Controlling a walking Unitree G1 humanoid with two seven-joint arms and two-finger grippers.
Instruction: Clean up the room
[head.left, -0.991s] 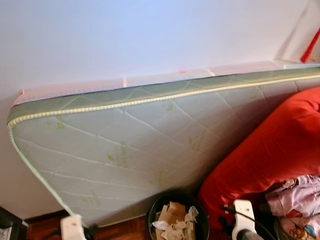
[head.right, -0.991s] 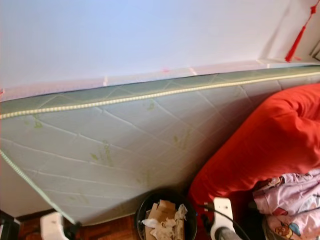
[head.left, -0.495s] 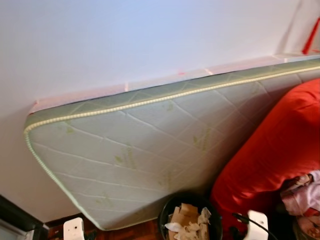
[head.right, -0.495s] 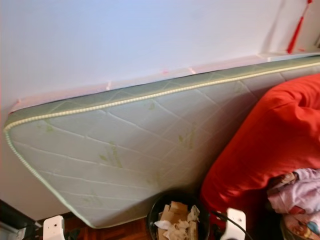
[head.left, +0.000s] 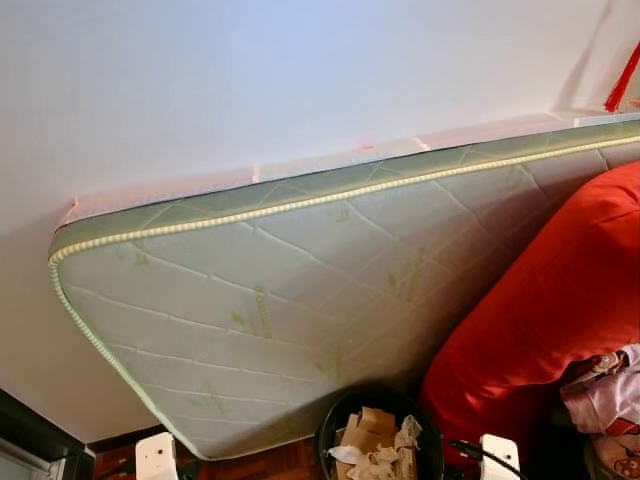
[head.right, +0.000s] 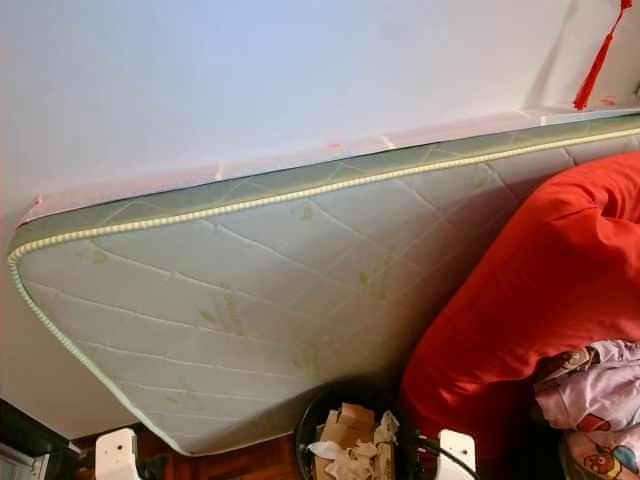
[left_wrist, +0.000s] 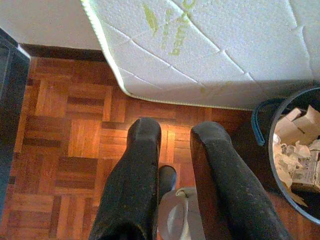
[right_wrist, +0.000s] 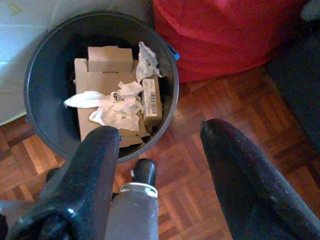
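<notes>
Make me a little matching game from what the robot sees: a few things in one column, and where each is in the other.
Things:
1. mattress
2. bin
3. red cushion
4. pink clothes

Places:
A. lying beside the red cushion
B. leaning on the white wall
C. on the wood floor, holding cardboard and tissues
D. propped against the mattress

Pairs: 1-B, 2-C, 3-D, 4-A

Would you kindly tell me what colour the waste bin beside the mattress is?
The waste bin is dark grey to black, best seen in the right wrist view.
</notes>
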